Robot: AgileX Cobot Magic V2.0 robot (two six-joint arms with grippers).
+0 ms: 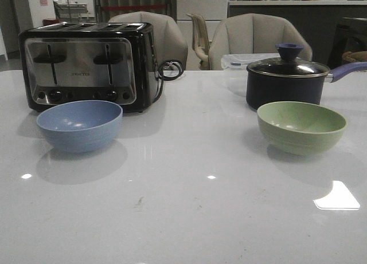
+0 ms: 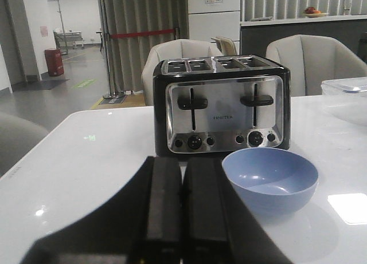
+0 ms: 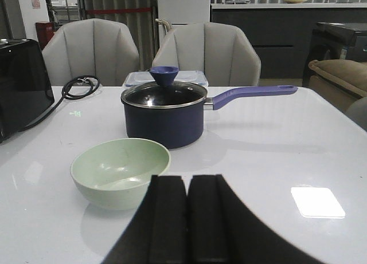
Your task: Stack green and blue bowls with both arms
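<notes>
The dusty blue bowl (image 1: 80, 125) stands upright and empty on the left of the white table, in front of the toaster. The pale green bowl (image 1: 301, 126) stands upright and empty on the right, in front of the saucepan. Neither arm shows in the front view. In the left wrist view my left gripper (image 2: 182, 164) is shut and empty, close to the blue bowl (image 2: 270, 178) and apart from it. In the right wrist view my right gripper (image 3: 187, 181) is shut and empty, beside the green bowl (image 3: 119, 171).
A black and chrome toaster (image 1: 86, 66) stands at the back left, its cable (image 1: 170, 69) coiled beside it. A dark lidded saucepan (image 1: 287, 81) with a blue handle stands at the back right, a clear plastic box (image 1: 243, 60) behind it. Chairs stand beyond the table.
</notes>
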